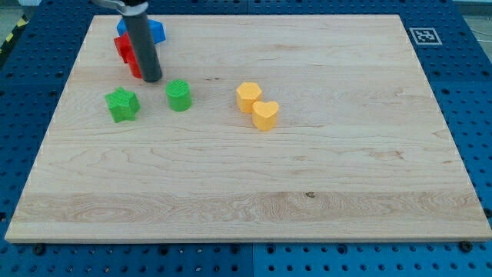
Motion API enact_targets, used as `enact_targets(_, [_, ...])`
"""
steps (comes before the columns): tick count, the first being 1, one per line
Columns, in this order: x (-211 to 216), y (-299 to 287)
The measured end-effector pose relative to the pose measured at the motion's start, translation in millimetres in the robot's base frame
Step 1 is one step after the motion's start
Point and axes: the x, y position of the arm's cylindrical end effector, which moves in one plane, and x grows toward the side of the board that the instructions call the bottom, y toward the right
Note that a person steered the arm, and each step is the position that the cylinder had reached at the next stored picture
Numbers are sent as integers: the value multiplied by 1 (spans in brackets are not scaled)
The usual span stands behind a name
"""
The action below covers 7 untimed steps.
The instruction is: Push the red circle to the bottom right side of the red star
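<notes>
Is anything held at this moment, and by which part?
Nothing is held. My tip only pushes, resting against the red circle, which the rod mostly hides, beside the red star.

A single camera looks down at a slant from the near edge of the wooden board (323,177) — the whole board fits in frame, blue perforated table (477,115) showing around it — moderately close.
</notes>
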Motion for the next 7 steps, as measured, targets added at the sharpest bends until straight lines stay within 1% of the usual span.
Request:
enact_targets(1, [2, -1])
enact_targets(2, [23, -2])
enact_targets(3, [25, -20])
enact_targets(5, [12, -28])
enact_targets(7, [2, -9])
